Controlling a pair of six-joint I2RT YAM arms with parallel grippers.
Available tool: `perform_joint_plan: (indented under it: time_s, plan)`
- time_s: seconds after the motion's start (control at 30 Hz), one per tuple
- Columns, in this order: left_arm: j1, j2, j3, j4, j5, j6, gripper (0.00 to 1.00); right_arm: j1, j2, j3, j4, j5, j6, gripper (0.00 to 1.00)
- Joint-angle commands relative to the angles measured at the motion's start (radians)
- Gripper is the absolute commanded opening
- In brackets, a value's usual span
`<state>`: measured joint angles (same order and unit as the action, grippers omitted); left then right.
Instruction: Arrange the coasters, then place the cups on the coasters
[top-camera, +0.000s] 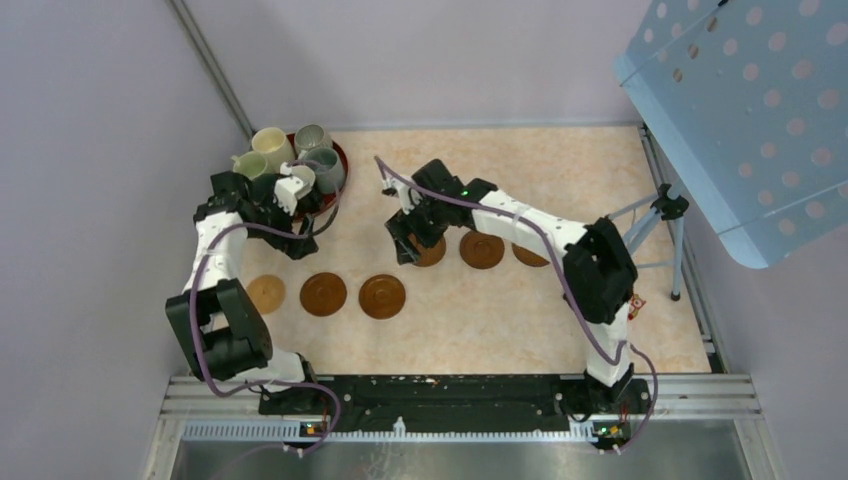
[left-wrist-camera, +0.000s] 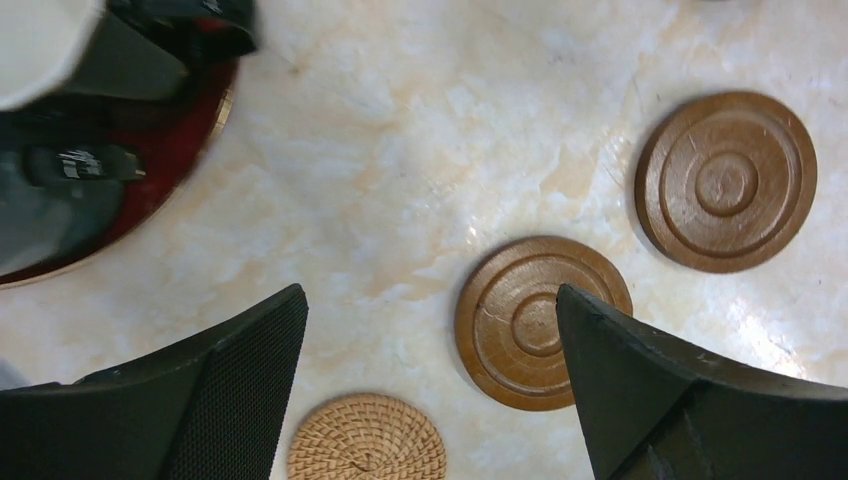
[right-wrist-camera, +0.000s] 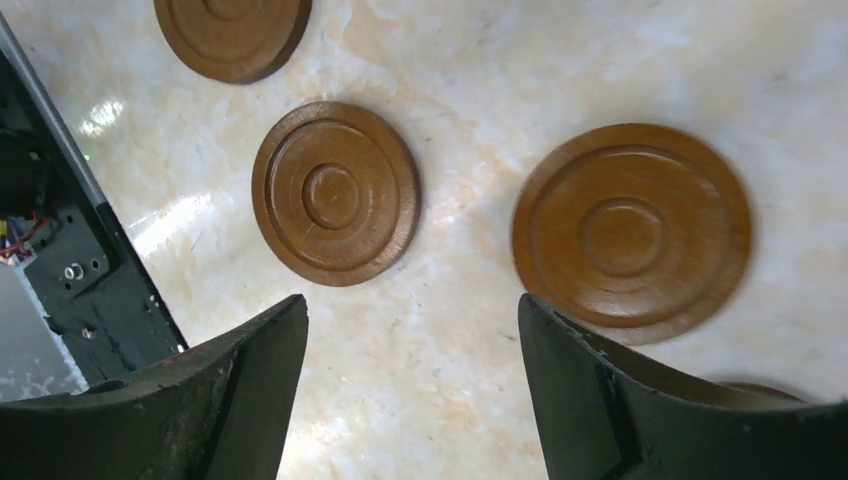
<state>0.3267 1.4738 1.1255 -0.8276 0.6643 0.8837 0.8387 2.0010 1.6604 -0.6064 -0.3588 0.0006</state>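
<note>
Several cups (top-camera: 272, 146) stand crowded on a dark red tray (top-camera: 341, 155) at the back left. Three coasters lie in a near row: a woven tan coaster (top-camera: 266, 293) (left-wrist-camera: 367, 438) and two brown ones (top-camera: 323, 294) (top-camera: 382, 297). Three more brown coasters (top-camera: 481, 249) lie in a row further back, partly under the right arm. My left gripper (top-camera: 298, 238) (left-wrist-camera: 430, 295) hangs open over the table between tray and near row, holding nothing. My right gripper (top-camera: 408, 245) (right-wrist-camera: 412, 305) is open and not holding anything, above bare table beside two brown coasters (right-wrist-camera: 335, 192) (right-wrist-camera: 632, 228).
A blue perforated panel (top-camera: 745, 110) on a tripod (top-camera: 668, 215) overhangs the table's right back corner. Grey walls close in the back and left. A metal rail (top-camera: 450, 395) runs along the near edge by the arm bases.
</note>
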Motion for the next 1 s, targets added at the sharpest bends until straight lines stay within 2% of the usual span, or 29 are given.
perform_joint_plan:
  time_s: [0.0,0.23,0.3,0.37,0.43,0.5,0.63,0.73,0.97]
  plan:
    - [0.006,-0.076,0.077,0.083,0.011,-0.179,0.99,-0.083,-0.175,-0.053,0.056,-0.053,-0.044,0.78]
    - [0.007,-0.149,0.084,0.297,-0.128,-0.553,0.99,-0.242,-0.367,-0.235,0.097,-0.071,-0.059,0.83]
    - [0.006,-0.153,0.064,0.370,-0.216,-0.704,0.99,-0.278,-0.410,-0.287,0.105,-0.069,-0.066,0.83]
    - [0.003,-0.117,0.098,0.330,-0.210,-0.705,0.99,-0.295,-0.444,-0.329,0.097,-0.063,-0.077,0.84]
    - [-0.004,-0.091,0.126,0.309,-0.242,-0.769,0.99,-0.306,-0.469,-0.370,0.089,-0.056,-0.089,0.83]
    - [-0.041,-0.099,0.104,0.347,-0.320,-0.818,0.99,-0.315,-0.492,-0.410,0.088,-0.046,-0.098,0.83]
    - [-0.196,-0.132,0.023,0.468,-0.545,-0.873,0.99,-0.333,-0.506,-0.464,0.089,-0.038,-0.105,0.83]
    - [-0.287,-0.071,0.030,0.481,-0.728,-0.974,0.99,-0.348,-0.505,-0.491,0.099,-0.043,-0.102,0.83]
    - [-0.350,0.067,0.065,0.479,-0.856,-1.144,0.99,-0.363,-0.511,-0.528,0.127,-0.034,-0.099,0.83]
